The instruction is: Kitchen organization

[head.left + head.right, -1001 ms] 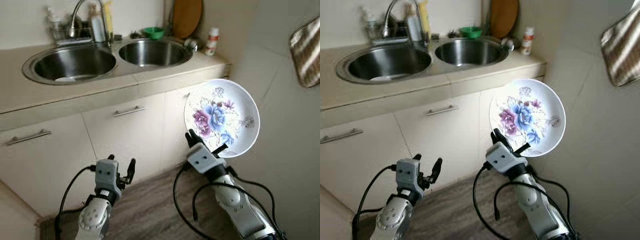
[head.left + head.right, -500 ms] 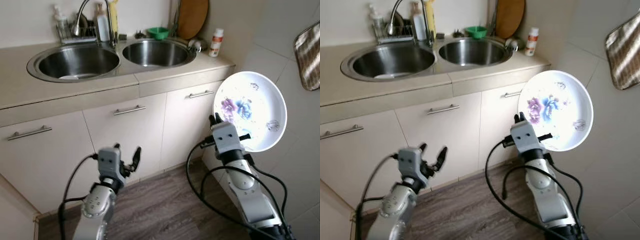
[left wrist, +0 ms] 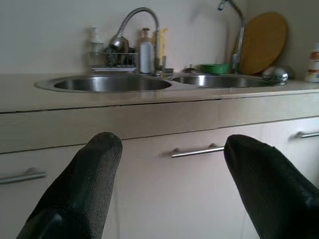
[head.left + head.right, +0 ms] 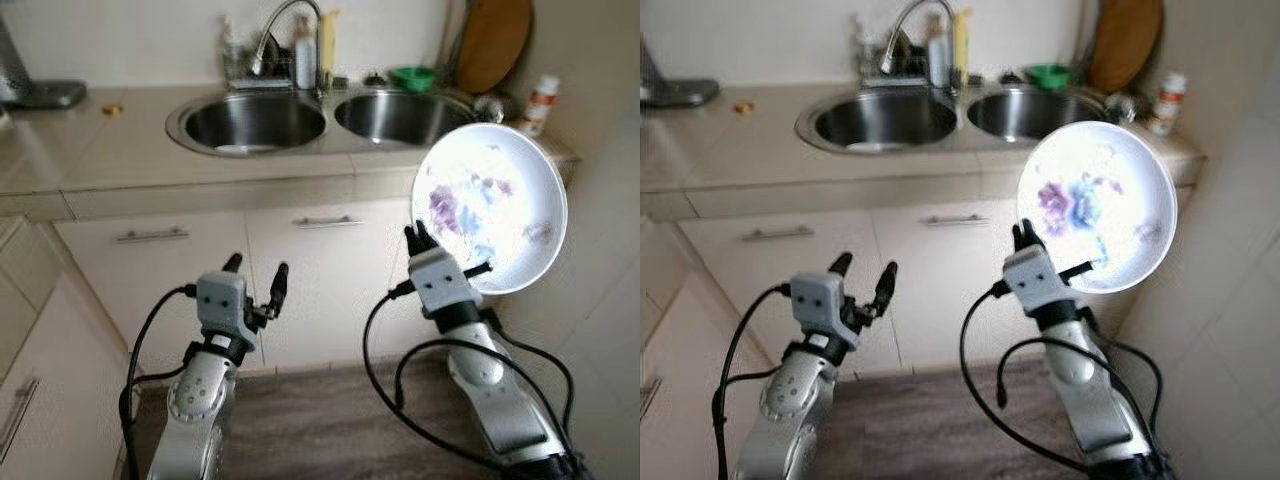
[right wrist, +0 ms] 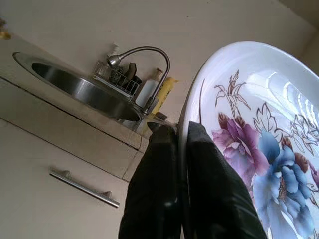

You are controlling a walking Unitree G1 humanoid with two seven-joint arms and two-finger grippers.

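The right tool [image 4: 422, 236] has the floral plate [image 4: 490, 208] pinched by its rim, fingers [image 5: 154, 189] closed tight either side of the edge, and that explains the pose: the plate stands nearly upright, painted face toward the camera, because an edge grip carries a flat dish best on end. It hangs in the air in front of the cabinets, above the lip of the table [image 4: 120, 165] and level with the right-hand basin of the double sink [image 4: 255, 122]. Purple and blue flowers show clearly in the right wrist view.

The left tool [image 4: 256, 282] is up at chest height, fingers spread wide and holding nothing, pointed at the drawer fronts with their bar handles [image 3: 197, 150]. It looks ready to help, perhaps to pull a door or steady the plate.

Back by the faucet [image 4: 285, 30] sit bottles, a green bowl [image 4: 412, 76] and a round wooden board [image 4: 493, 42] leaned against the wall. Judging from the setup, the plate is headed for the sink or a cabinet; which one can't be told yet.
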